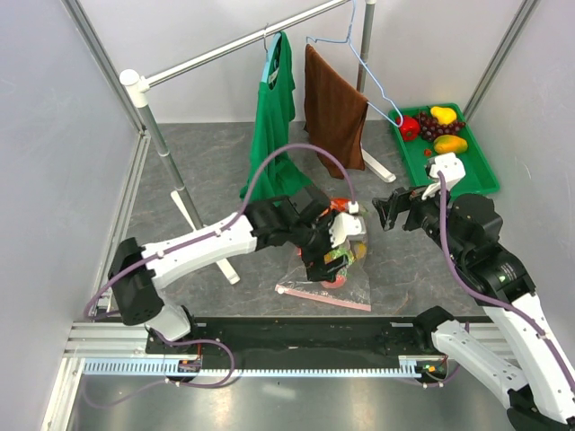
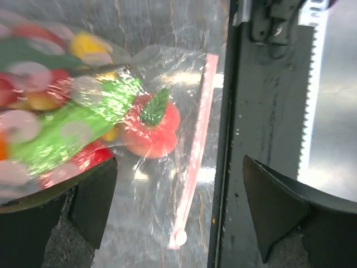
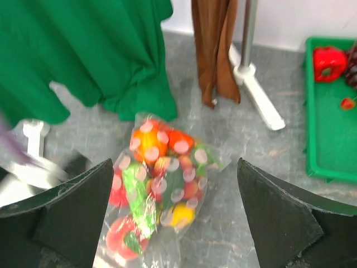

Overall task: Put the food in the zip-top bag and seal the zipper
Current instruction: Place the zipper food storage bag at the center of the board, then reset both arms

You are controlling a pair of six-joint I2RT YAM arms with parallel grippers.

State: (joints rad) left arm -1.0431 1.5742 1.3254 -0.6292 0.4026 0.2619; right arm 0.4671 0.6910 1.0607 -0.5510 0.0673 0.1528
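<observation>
The zip-top bag [image 1: 340, 262] lies at the table's middle, dotted and filled with several toy fruits and vegetables. Its zipper [image 1: 323, 297] runs along the near edge; in the left wrist view the zipper [image 2: 195, 151] has a red tomato [image 2: 152, 125] just behind it. My left gripper [image 2: 178, 212] is open low over the bag's mouth end, and the filled part lies below its left finger [image 2: 92, 201]. My right gripper [image 3: 175, 218] is open and empty above the bag [image 3: 162, 178], right of it in the top view [image 1: 391, 211]. More food lies in the green tray: red pepper [image 1: 409, 127], grapes [image 1: 438, 128], yellow fruits [image 1: 449, 143].
The green tray [image 1: 481, 171] stands at the back right. A green cloth [image 1: 274, 117] and a brown towel [image 1: 334, 112] hang from the rack behind the bag, with the rack's white feet [image 1: 382, 166] on the table. A black rail [image 2: 245, 139] runs along the near edge.
</observation>
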